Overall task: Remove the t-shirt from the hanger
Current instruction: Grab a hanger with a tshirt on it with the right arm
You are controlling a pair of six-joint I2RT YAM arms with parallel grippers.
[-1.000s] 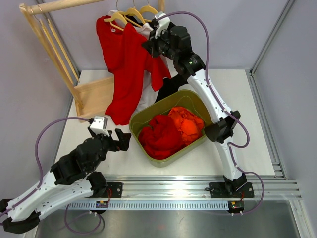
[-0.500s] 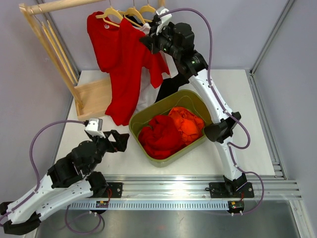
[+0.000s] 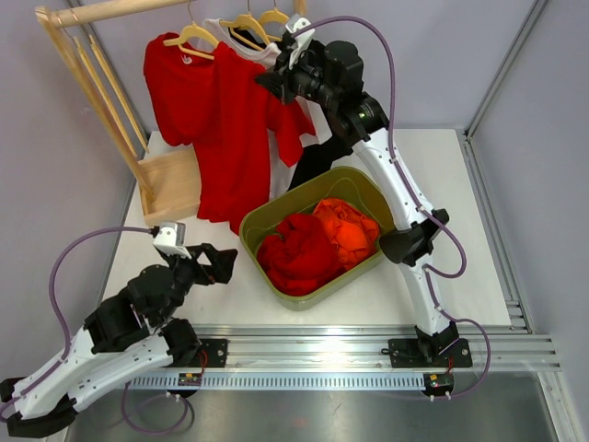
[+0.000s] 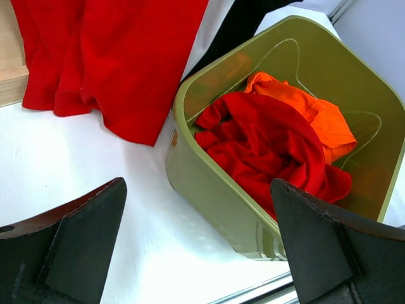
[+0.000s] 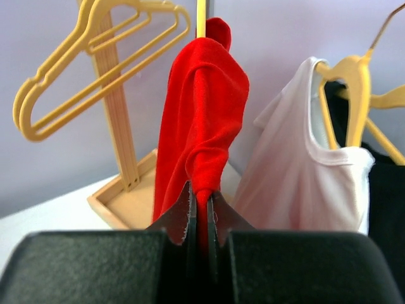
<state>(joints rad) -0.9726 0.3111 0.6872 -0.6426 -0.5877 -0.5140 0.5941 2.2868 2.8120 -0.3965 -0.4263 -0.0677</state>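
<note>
Right wrist view: right pincer (image 5: 198, 197) pinches red t-shirt (image 5: 201, 107); hanger (image 3: 189, 35) slid left, t-shirt pulled wider, not off yet; left pincer (image 4: 196, 190) wide, empty.

Olive bin (image 4: 209, 193) sits on white table (image 3: 442, 184), holding a crumpled red garment (image 3: 299, 253) with an orange one (image 3: 350, 226) just beside it. Wooden rack (image 3: 170, 180) stands at back left. White top (image 5: 304, 171) and black garment (image 4: 243, 22) hang from rack.
</note>
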